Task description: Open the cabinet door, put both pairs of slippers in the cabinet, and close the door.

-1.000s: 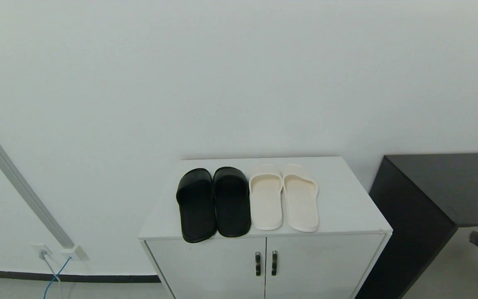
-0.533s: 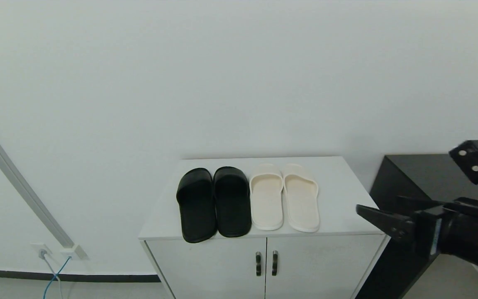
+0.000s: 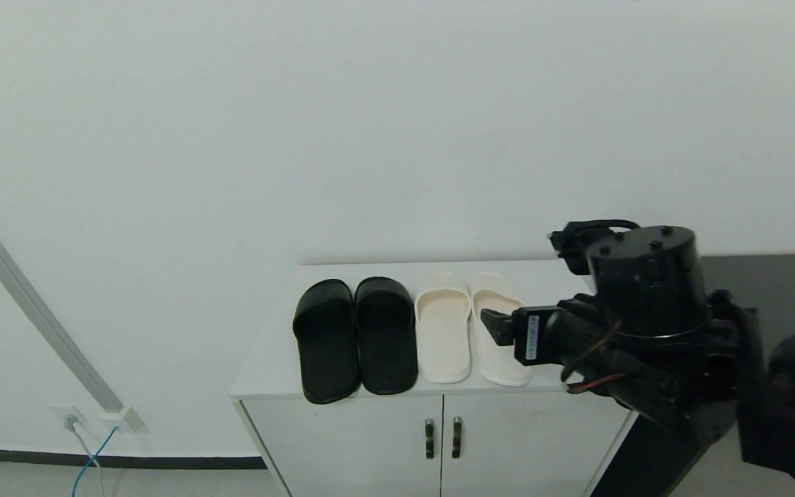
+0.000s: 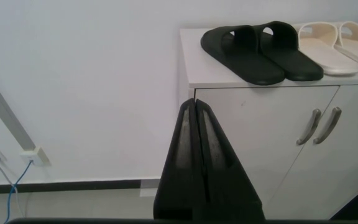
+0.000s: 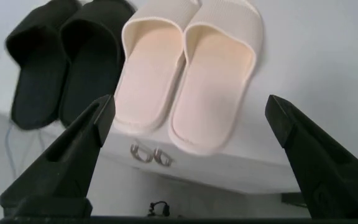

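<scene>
Two pairs sit lower-centre on the white two-door cabinet (image 3: 270, 359): black rubber slippers (image 3: 355, 338), cream foam slippers (image 3: 443, 331). Right gripper (image 5: 189, 109), spread wide, hangs beside the cream pair.

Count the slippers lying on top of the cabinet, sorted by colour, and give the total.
Black slippers: 2
Cream slippers: 2
Total: 4
</scene>
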Motion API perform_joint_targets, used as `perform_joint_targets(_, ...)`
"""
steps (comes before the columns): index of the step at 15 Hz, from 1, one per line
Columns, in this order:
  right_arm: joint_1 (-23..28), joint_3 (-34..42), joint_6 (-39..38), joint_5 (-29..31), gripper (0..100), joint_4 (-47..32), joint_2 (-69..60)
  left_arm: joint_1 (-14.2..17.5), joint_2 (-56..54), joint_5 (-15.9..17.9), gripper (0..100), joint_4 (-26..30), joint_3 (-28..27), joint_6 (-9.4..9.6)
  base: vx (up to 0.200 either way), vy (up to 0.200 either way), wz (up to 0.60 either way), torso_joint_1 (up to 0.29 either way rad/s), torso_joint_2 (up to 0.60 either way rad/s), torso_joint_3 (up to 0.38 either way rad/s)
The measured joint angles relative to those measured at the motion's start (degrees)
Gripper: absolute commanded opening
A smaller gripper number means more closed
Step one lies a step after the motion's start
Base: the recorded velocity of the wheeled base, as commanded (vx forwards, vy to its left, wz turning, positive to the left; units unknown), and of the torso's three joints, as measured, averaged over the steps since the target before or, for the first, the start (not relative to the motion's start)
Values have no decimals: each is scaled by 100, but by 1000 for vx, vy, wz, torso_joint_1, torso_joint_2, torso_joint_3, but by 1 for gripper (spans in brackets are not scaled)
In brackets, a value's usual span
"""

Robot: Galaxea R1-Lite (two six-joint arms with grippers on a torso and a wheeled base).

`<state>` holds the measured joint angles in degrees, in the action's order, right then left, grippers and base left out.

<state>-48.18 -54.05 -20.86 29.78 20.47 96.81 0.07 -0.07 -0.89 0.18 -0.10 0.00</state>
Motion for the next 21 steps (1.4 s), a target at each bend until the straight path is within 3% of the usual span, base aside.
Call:
perform_joint_targets(7, 85, -1295, 15, 1029, 100, 384, 1907, 0, 0, 2, 0, 0, 0, -5, 0, 0, 0, 0, 0, 0)
perform_joint_targets(16, 557, -3250, 413, 1143, 100, 419, 3556, 0, 0, -1, 0, 0, 0, -16, 0, 0, 0, 0, 0, 0)
perform_joint_targets(19, 689, -3504, 491, 1148, 100, 419, 3788, 0, 0, -4, 0, 0, 0, -16, 0, 0, 0, 0, 0, 0)
perform_joint_targets(20, 692, -3519, 490, 1148, 0, 419, 3821, 0, 0, -4, 0, 0, 0, -16, 0, 0, 0, 0, 0, 0)
perform_joint_targets(21, 686, -3528, 490, 1148, 0, 419, 3842, 0, 0, -1, 0, 0, 0, -16, 0, 0, 0, 0, 0, 0)
